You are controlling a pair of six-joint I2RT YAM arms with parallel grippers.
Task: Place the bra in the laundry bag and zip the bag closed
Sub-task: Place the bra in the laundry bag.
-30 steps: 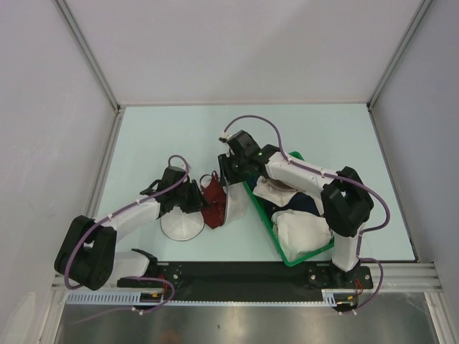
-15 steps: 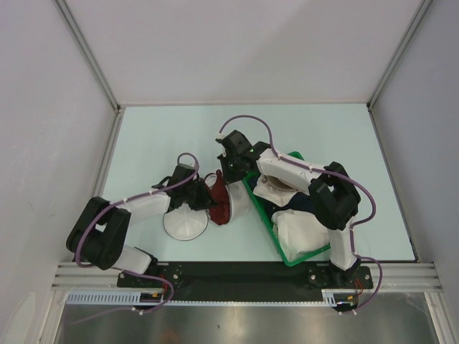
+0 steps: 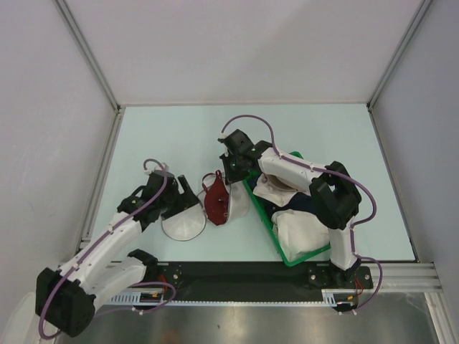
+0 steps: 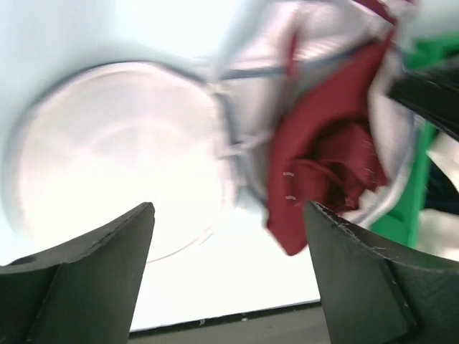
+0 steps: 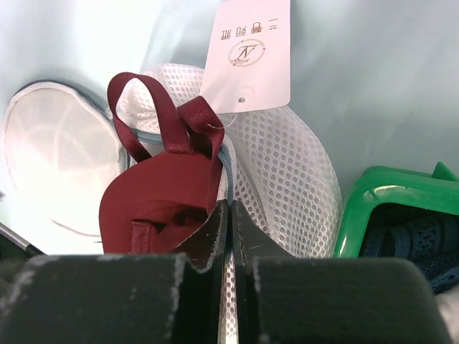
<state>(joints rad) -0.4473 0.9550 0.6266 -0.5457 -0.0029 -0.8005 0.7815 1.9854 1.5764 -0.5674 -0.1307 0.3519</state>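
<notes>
right gripper (image 5: 228, 218) pinched tight on the laundry bag (image 5: 287, 172) rim, maroon bra (image 5: 161, 197) bunched against it, green basket (image 5: 376, 197) just beside

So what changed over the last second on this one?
The left tool reached toward the bra, then drew back to the left; it is open and empty now. The right tool came down and closed on the rim of the bag, and the bra stayed in the open bag.
</notes>
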